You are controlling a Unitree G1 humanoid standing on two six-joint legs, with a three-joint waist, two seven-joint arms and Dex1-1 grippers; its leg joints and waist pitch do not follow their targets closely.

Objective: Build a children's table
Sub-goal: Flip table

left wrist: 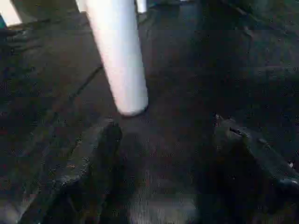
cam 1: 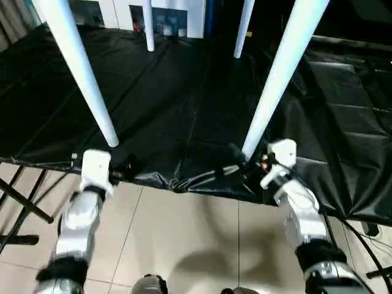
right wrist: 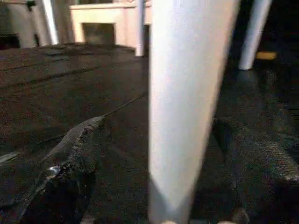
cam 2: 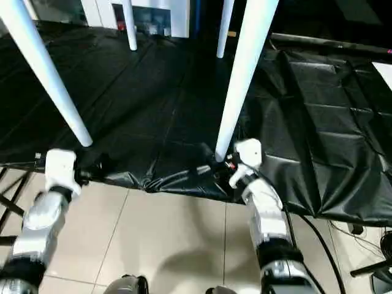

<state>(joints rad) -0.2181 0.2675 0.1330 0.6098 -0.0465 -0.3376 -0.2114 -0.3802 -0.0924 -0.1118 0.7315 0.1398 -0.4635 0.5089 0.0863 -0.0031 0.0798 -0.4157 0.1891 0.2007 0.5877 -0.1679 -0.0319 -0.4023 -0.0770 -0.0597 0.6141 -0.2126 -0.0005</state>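
Observation:
The children's table stands with its white tapered legs on a black sheet, and the legs run out past the picture's top. The near left leg has its foot just ahead of my left gripper, which is open; in the left wrist view that leg stands beyond the spread fingers without touching them. The near right leg comes down at my right gripper. This gripper is open too, with the leg between its fingers and a gap on each side. Two far legs stand at the back.
The black sheet covers a low platform whose crumpled front edge lies between my arms. Tiled floor lies below it. Black stand feet are at the left, cables at the right, a white cabinet behind.

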